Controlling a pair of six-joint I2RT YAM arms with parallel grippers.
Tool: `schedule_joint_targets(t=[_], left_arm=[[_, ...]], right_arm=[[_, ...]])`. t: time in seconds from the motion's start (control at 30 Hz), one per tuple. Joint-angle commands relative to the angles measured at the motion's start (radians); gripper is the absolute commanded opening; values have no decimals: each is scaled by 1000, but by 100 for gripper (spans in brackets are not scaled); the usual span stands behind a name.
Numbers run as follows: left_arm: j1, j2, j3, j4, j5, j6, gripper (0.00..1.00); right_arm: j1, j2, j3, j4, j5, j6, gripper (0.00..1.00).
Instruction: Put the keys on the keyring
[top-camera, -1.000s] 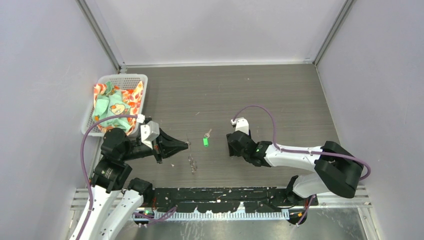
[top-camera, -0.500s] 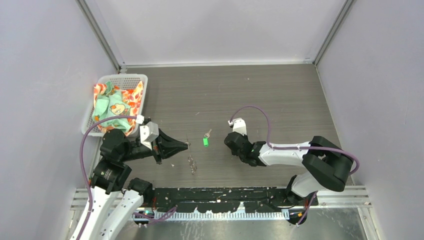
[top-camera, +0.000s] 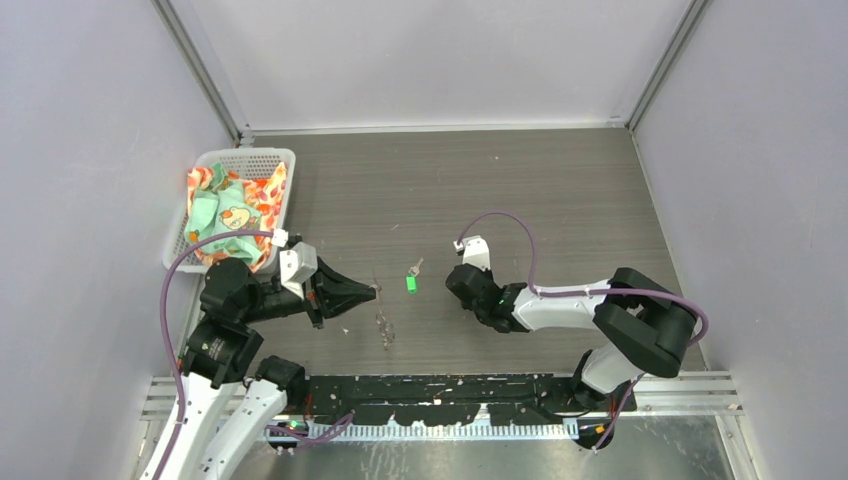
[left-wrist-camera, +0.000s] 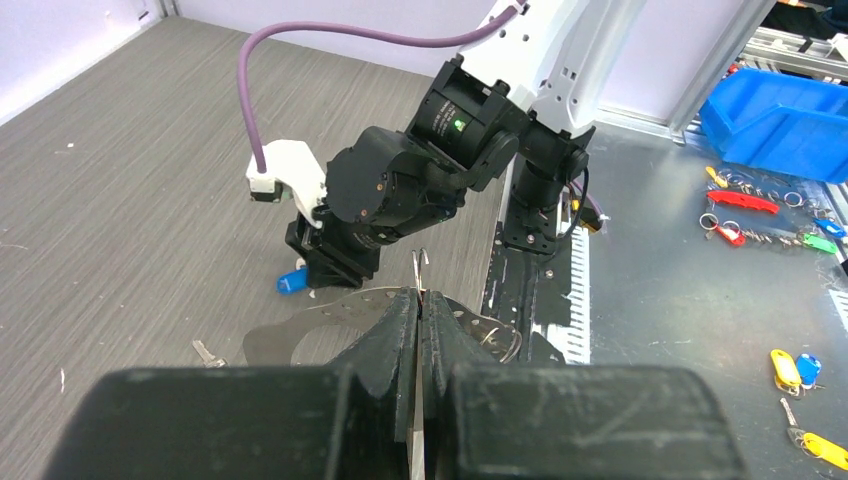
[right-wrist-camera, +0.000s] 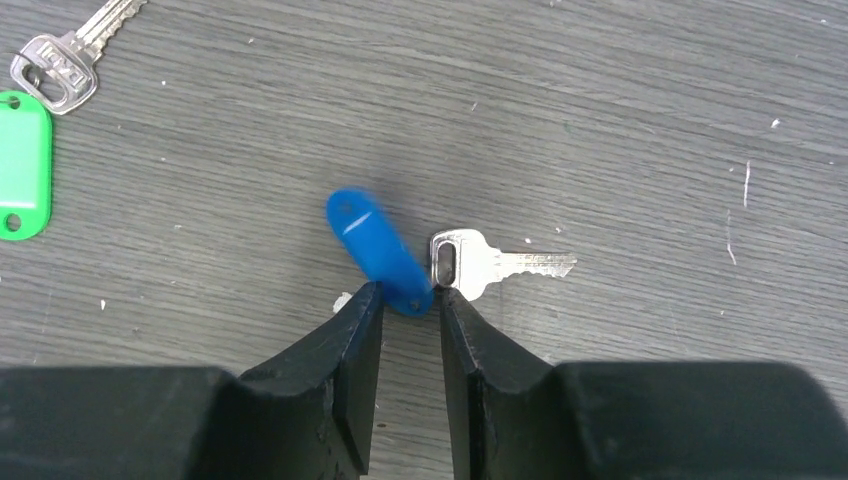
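Grey tabletop (top-camera: 560, 190) carries the blue key (right-wrist-camera: 378, 250), its tag end between the narrow right fingers (right-wrist-camera: 355, 340), which are still closing. The green key (right-wrist-camera: 22, 165) lies apart, up and left in the right wrist view. Left fingers (left-wrist-camera: 385, 345) are pressed together on the keyring (left-wrist-camera: 300, 322) wire, facing the right arm.

**Both arms reach in toward the green key**

The left arm (top-camera: 240, 300) is held high, to the left of the green key (top-camera: 411, 281), and points at it. The left gripper (left-wrist-camera: 418, 300) is squeezed tight on the keyring (left-wrist-camera: 275, 335). The right arm (top-camera: 560, 305) stretches in from the right of the green key, with its wrist tipped down. The right gripper (right-wrist-camera: 408, 295) is closing around one end of the blue key (right-wrist-camera: 375, 250).
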Motion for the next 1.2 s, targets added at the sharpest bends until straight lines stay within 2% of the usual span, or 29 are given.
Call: schedule_joint_targets(t=[0.0, 0.1, 0.6, 1.0, 1.03, 1.1, 1.17], left_arm=[[0, -9, 27, 23, -3, -14, 1], [0, -7, 29, 23, -4, -15, 0], [0, -2, 30, 22, -7, -32, 0], [0, -1, 30, 23, -11, -38, 1], [0, -1, 30, 22, -11, -38, 1], [0, -2, 27, 23, -11, -38, 1], [0, -2, 25, 23, -11, -38, 0]], right_arm=[[1, 22, 31, 15, 53, 14, 32], [1, 19, 23, 22, 59, 19, 30], [-29, -48, -18, 72, 60, -14, 1], [-83, -117, -50, 80, 12, -26, 1], [-83, -117, -51, 80, -2, -31, 4], [-83, -111, -47, 72, -23, -33, 26], [-81, -94, -40, 66, -33, -33, 37]])
